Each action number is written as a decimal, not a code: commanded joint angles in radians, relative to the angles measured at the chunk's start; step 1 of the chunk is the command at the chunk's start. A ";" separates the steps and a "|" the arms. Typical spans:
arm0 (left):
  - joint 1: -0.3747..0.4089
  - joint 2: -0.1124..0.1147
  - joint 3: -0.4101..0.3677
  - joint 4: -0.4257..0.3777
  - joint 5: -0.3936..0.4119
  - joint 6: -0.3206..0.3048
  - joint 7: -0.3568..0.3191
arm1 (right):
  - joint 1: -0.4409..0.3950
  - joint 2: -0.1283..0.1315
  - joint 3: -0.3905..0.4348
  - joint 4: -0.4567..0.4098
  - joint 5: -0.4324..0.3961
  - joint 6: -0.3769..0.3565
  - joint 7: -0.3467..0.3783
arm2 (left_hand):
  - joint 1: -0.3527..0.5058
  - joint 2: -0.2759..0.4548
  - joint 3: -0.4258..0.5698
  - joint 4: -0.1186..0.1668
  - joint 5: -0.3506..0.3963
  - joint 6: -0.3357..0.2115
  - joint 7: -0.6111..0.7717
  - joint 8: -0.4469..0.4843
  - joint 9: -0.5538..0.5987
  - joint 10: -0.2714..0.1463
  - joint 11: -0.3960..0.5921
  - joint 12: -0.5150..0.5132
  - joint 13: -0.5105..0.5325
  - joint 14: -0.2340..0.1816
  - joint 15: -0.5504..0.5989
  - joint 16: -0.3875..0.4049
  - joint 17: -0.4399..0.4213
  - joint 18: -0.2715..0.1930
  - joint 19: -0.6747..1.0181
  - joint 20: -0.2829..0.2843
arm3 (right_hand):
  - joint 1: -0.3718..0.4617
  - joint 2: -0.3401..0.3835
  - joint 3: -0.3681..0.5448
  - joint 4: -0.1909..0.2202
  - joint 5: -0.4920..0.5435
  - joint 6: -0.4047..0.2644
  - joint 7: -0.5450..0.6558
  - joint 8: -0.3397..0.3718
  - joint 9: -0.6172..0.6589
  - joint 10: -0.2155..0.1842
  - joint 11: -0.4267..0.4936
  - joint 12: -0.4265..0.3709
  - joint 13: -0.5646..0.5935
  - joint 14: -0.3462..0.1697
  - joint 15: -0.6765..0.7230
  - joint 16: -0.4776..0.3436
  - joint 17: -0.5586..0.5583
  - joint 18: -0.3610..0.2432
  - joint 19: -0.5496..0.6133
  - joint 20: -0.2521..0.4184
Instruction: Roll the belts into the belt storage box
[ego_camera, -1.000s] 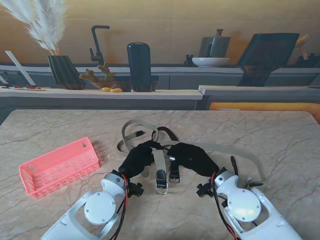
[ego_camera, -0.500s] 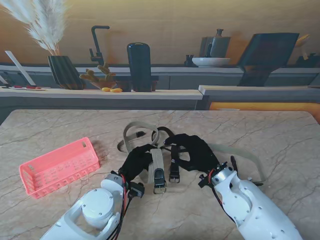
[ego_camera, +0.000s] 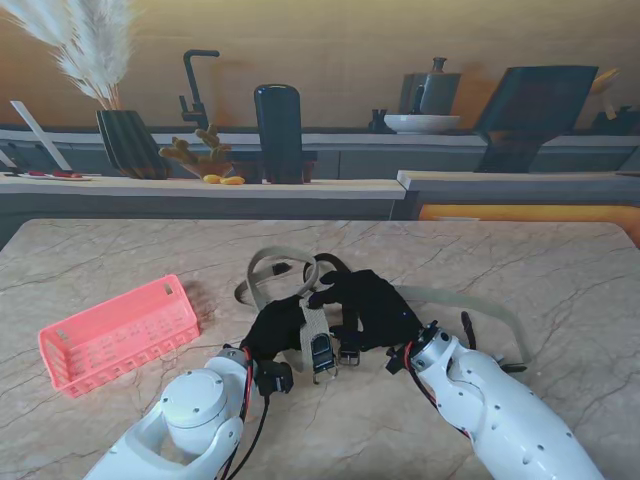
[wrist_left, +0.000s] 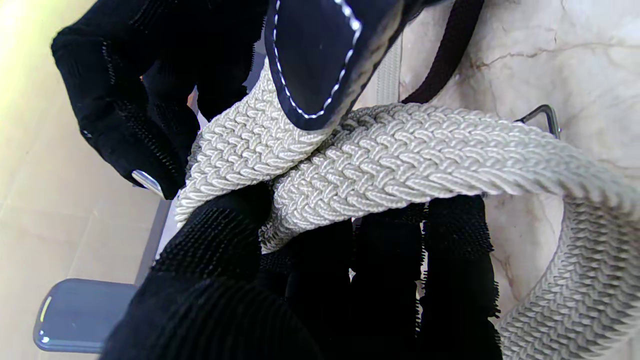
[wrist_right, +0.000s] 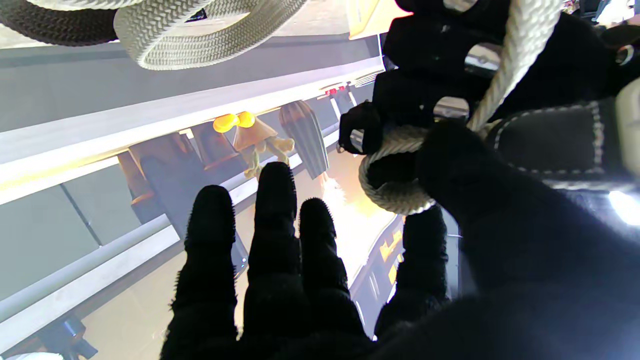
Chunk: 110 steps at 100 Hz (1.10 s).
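Observation:
A beige braided belt (ego_camera: 316, 326) and a dark belt (ego_camera: 349, 345) lie tangled at the table's middle, buckle ends toward me. My left hand (ego_camera: 274, 326), in a black glove, is shut on the beige belt (wrist_left: 400, 160), which runs across its fingers (wrist_left: 380, 270) near the dark stitched leather tip (wrist_left: 320, 55). My right hand (ego_camera: 368, 305) arches over both belts from the right. Its thumb presses a folded loop of the beige belt (wrist_right: 395, 192) while three fingers (wrist_right: 272, 235) stay stretched out. The pink storage basket (ego_camera: 115, 333) stands to the left, apart from both hands.
The beige strap's loops (ego_camera: 272, 262) lie farther from me, and a long run (ego_camera: 480, 305) trails to the right. Beyond the table's far edge a counter holds a dark vase (ego_camera: 278, 133), a plant pot (ego_camera: 128, 142) and a bowl (ego_camera: 421, 123).
My right hand has lifted and swung left over the belt ends, closing in on the left hand. The beige belt's buckle end has stayed close to where it was.

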 joint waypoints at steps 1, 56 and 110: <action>0.004 -0.013 -0.001 -0.009 -0.018 0.014 0.005 | 0.002 -0.002 -0.007 0.001 -0.006 -0.012 -0.003 | 0.030 0.044 -0.028 0.010 0.016 0.002 0.051 0.019 0.030 0.004 0.059 -0.002 0.024 0.006 0.019 -0.015 -0.001 0.019 0.040 0.020 | -0.033 -0.002 0.028 -0.022 0.027 -0.033 0.027 0.012 -0.039 0.002 0.018 -0.009 -0.029 -0.024 0.012 -0.011 -0.015 -0.036 0.004 -0.019; -0.013 -0.021 0.005 0.011 0.032 0.027 0.036 | -0.021 -0.020 0.001 -0.013 0.052 -0.041 0.011 | 0.109 0.097 -0.169 0.035 -0.026 -0.033 0.040 0.038 -0.029 0.008 0.063 0.014 -0.042 0.009 0.010 -0.002 -0.066 -0.009 0.009 0.025 | 0.059 0.175 -0.179 -0.106 0.373 -0.119 0.316 -0.111 0.076 -0.038 0.036 -0.019 0.010 -0.034 0.038 -0.021 0.000 -0.032 0.048 -0.054; -0.071 0.049 0.079 0.108 0.471 -0.200 -0.070 | -0.094 -0.057 0.070 -0.184 0.503 0.154 0.294 | 0.186 0.192 -0.273 0.036 -0.126 -0.169 -0.001 0.194 -0.155 -0.026 0.004 0.084 -0.177 -0.006 -0.120 0.063 -0.177 -0.036 -0.131 -0.021 | 0.058 0.252 -0.273 -0.055 0.372 -0.054 0.262 -0.089 0.134 -0.015 -0.003 -0.012 0.024 -0.022 0.006 -0.020 0.006 -0.026 0.033 -0.049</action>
